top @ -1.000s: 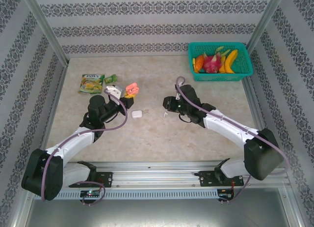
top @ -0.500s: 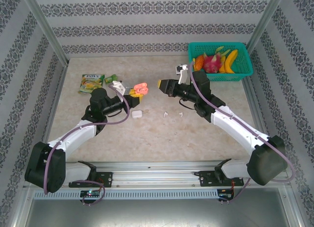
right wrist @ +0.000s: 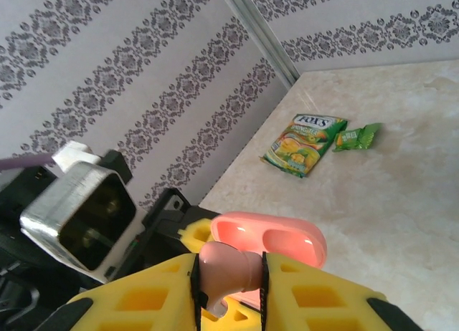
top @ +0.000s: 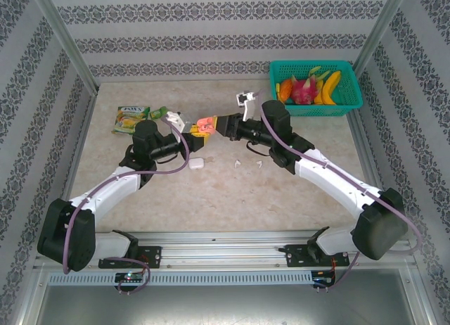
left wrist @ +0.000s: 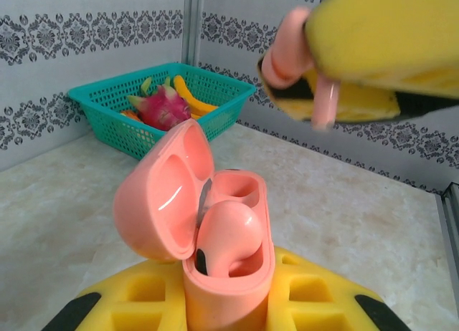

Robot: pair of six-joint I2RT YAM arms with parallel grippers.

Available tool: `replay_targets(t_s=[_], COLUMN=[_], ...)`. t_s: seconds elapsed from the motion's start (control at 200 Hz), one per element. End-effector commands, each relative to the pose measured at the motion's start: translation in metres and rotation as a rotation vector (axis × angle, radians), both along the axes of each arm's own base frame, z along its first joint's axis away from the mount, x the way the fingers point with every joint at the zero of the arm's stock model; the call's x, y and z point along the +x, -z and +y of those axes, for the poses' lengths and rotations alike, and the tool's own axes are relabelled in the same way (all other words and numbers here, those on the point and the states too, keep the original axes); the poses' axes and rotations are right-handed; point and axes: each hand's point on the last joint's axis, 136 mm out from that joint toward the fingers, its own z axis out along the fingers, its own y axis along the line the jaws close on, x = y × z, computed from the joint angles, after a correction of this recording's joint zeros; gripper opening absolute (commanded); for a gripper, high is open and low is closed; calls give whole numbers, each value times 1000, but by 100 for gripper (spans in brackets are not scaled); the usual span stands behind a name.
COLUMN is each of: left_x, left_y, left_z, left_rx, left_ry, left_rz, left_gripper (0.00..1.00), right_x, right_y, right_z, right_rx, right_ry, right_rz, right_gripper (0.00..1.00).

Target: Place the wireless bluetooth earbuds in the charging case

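Earbud [right wrist: 226, 268] in right pincer [right wrist: 228, 282], seemingly above case [left wrist: 228, 270]

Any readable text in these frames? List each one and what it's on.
"FOX'S": the logo on the green and yellow candy bag, read in the right wrist view.
Smaller print on that bag: too small to read.
Print on the green sachet beside it: too blurred to read.
No text visible on the pink charging case or the pink earbud.
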Motion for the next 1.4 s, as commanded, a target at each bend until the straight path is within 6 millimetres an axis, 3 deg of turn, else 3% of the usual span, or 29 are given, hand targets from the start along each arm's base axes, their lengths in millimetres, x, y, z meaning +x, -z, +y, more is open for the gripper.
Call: replay_targets(t_s=[0.0, 0.36, 0.824, 1.394], left_x=[-1, -5, -5, -5], left_y=[-17, -19, -10, -4], left_z=[-5, -5, -6, -9], left_rx=[2, 3, 8, 9], left_ry=[23, 31, 37, 49], left_rz=[-58, -64, -42, -20], left_gripper=[0, 0, 0, 0], right_x=[3, 16, 21, 24], right_y=[-5, 13, -5, -12], right_z=[5, -2, -10, -14], right_rx=[-23, -80, -28, 9], right_ry=[11, 81, 110, 128], right_rz=[-41, -23, -35, -32], right_gripper=[26, 25, 24, 24])
